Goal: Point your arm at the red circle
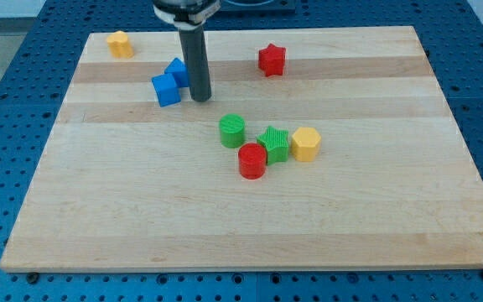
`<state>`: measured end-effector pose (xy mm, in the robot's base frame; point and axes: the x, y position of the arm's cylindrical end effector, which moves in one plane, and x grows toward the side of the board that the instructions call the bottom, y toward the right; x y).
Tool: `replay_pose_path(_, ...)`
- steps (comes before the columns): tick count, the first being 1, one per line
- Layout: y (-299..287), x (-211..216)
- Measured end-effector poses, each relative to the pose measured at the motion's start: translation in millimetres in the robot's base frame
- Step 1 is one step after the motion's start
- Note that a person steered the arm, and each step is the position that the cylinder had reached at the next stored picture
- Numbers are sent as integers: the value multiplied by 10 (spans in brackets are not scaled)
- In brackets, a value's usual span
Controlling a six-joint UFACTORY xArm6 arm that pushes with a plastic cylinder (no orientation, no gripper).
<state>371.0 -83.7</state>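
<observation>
Work on the pointing task looks barely begun: my tip (201,99) rests on the pale wooden table (376,226) just beside the blue block (171,81), while the red circle (252,161) sits well apart, toward the view's bottom right of the tip. No fingers exist here, only a dark smooth rod. Around the red circle cluster ridged plastic pieces: green cylinder (232,131), green star (273,143), yellow hexagon (305,143).

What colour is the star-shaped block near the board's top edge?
Red; the star block shows plainly in the camera view.
</observation>
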Motion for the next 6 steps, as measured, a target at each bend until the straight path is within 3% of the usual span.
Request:
replay_pose_path(3, 46, 1432)
replay_pose_path(4, 508, 1706)
replay_pose_path(5, 1067, 1703)
replay_pose_path(6, 1234, 1614)
